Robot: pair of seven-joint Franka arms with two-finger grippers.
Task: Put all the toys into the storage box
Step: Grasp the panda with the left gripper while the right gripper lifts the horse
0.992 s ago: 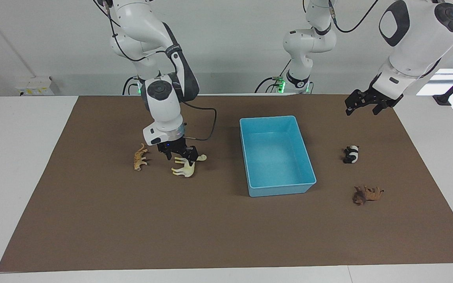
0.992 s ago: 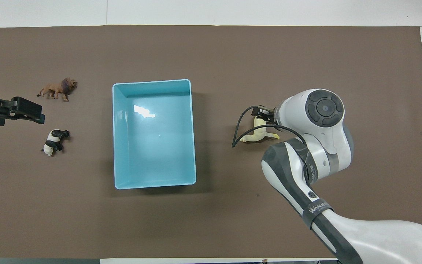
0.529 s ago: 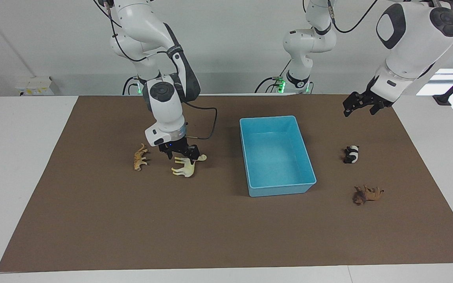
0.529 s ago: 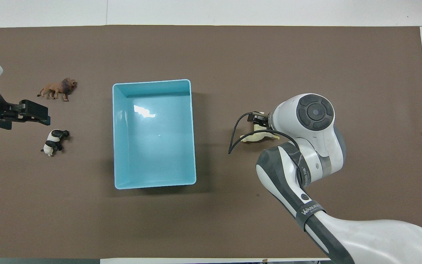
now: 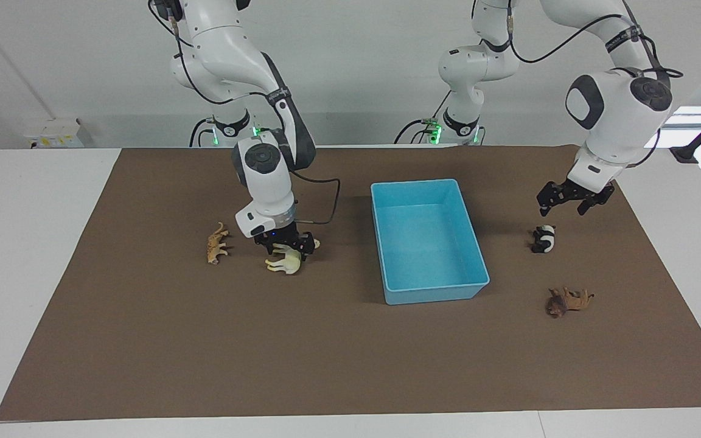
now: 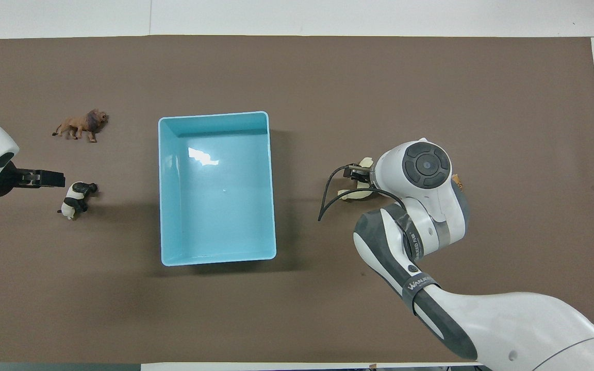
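Note:
The light blue storage box (image 5: 427, 242) stands empty mid-table, also in the overhead view (image 6: 214, 114). The cream-white horse (image 5: 285, 262) lies toward the right arm's end. My right gripper (image 5: 288, 246) is low over it, open, with a finger on each side of its body. Overhead, the right arm hides most of the horse (image 6: 355, 194). The orange-tan tiger (image 5: 216, 243) lies beside the horse. The panda (image 5: 543, 238) and the brown lion (image 5: 568, 301) lie toward the left arm's end. My left gripper (image 5: 571, 201) hangs open well above the table, not yet over the panda (image 6: 76, 199).
A brown mat (image 5: 326, 353) covers the table, with white tabletop around it. The lion (image 6: 81, 124) lies farther from the robots than the panda. The tiger is almost wholly hidden under the right arm in the overhead view.
My right gripper has sunk onto the horse, its fingers now beside the body. My left gripper has come down from high over the mat's edge but is still short of the panda.

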